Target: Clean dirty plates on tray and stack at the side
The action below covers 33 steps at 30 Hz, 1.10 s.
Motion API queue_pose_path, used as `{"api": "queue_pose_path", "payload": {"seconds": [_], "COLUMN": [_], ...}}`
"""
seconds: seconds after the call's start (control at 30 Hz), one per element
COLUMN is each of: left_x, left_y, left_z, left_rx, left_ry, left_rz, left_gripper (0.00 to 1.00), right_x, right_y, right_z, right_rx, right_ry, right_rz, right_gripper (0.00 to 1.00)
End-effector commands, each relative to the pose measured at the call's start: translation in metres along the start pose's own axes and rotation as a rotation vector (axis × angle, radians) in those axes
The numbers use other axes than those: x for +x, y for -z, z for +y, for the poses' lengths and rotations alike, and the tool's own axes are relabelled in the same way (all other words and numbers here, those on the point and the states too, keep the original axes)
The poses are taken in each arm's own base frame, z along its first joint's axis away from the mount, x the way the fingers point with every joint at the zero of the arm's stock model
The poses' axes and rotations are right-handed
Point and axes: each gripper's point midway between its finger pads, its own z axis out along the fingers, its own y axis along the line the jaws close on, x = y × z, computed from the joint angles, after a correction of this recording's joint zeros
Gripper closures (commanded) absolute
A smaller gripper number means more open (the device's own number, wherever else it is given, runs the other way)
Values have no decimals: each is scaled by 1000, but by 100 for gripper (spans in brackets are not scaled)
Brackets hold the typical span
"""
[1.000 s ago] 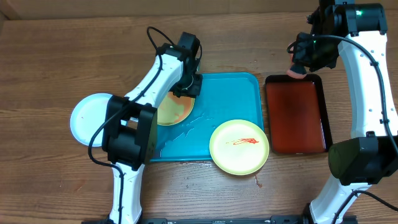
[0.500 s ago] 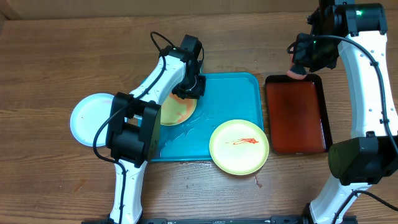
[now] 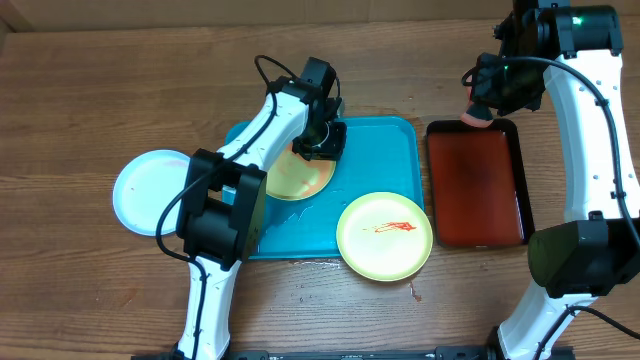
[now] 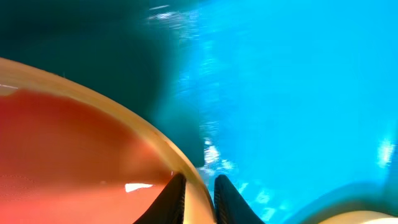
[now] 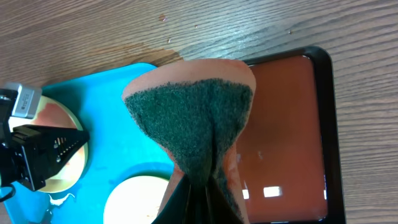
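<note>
- Left gripper [image 3: 322,142] is clamped on the right rim of the held plate [image 3: 305,178]. In the wrist view its two dark fingertips [image 4: 175,200] pinch that rim from either side.
- The held plate lies in the far-left part of the tray [image 3: 385,150]. Whether it rests flat or is tipped up cannot be told.
- It is round, so it has no long axis. It is pale yellow, with a thin orange-red film over part of its face.
- Right gripper [image 3: 484,104] hangs beyond the tray's far right corner, closed on a folded sponge [image 5: 193,118]. The sponge's green scouring face is towards the wrist camera and its pinkish backing wraps the edges.
- The tray is teal with rounded corners, and its long axis runs left to right. Wet streaks show on its floor near the held plate.
- The smeared plate [image 3: 385,238] sits at the tray's near right corner and overhangs the rim towards the table [image 3: 100,80]. It is yellow-green and lies flat, face up. A short red streak near its centre runs roughly parallel to the tray's long axis.
- The white plate [image 3: 148,192] lies flat on the table just left of the tray. It is pale, and no sauce shows on the part in view. The left arm crosses its right edge.
- The red tray [image 3: 478,190], dark-rimmed, stands just right of the tray, with its long axis crosswise to the tray's.
</note>
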Motion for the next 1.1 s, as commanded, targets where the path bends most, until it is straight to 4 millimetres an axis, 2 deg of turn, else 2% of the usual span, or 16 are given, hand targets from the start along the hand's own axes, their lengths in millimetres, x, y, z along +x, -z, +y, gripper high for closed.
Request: {"api": "queue_pose_path", "payload": {"seconds": [0.0,0.13,0.3,0.43,0.57,0.67,0.77,0.9,1.07], "left_x": [-5,-13,-23,-24,-10,7,20,32,45], "left_y": [-3,14,55,97,119,123,119,107,87], "left_z": [-11,-13,-5,26,85,130,156,178,184], "left_rx": [52,52,30,-55,-206,-299,-311,-312,-299], "left_ry": [2,-17,-24,45,196,311,374,422,406], "left_rz": [4,-8,-24,-31,6,51,86,115,155], "left_gripper": [80,81,76,68,60,59,60,60,61], "right_x": [-7,-8,-9,-9,-8,-8,-8,-8,-8], "right_y": [14,14,14,14,14,14,14,14,14], "right_z": [1,2,2,2,2,2,1,2,2], "right_rx": [-5,-8,-8,-8,-8,-7,-7,-7,-7], "right_ry": [16,16,17,17,16,16,16,16,16], "right_rz": [-53,-60,-64,-64,-59,-57,-56,-57,-57], "right_gripper": [96,95,92,91,91,91,91,91,91]}}
